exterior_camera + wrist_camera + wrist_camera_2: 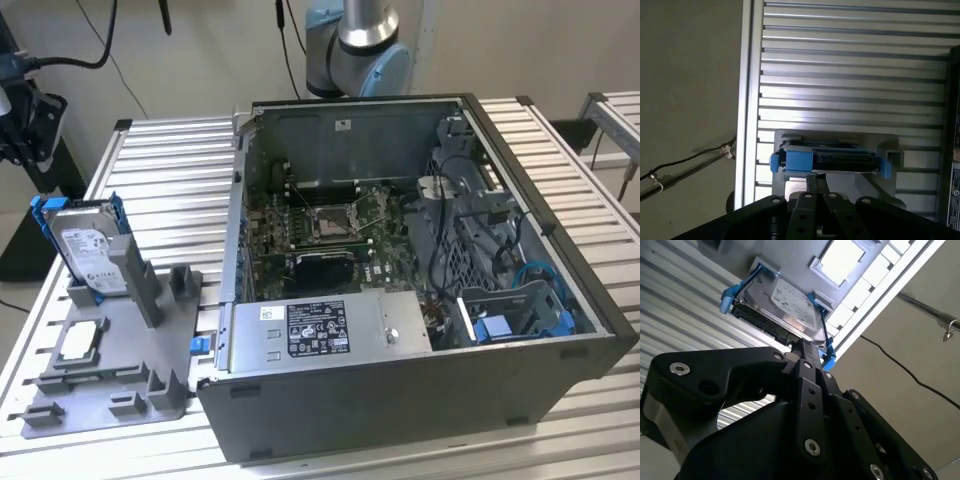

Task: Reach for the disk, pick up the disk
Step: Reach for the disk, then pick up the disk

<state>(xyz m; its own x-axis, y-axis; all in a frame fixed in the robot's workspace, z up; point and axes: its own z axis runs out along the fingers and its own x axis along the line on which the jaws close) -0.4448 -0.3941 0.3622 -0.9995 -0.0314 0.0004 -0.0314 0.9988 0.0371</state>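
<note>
Counter (170, 170): slatted alum. Pale floor (690, 75) past its edge, a cable (685, 161) lying there. Hand (816, 176) (802, 347) clenched, gripping nothing, seen in both wrist views. Disk (92, 250) (785, 305) (840, 161) stands on edge in a grey holder (120, 350), directly ahead of the hand's tips and v. near; contact can't be judged. Disk's lower part hidden in the holder slot. Open PC case (400, 300) lies to one side of the hand, counter edge to the other. A strip of bare slats sits betw. case and holder.
</note>
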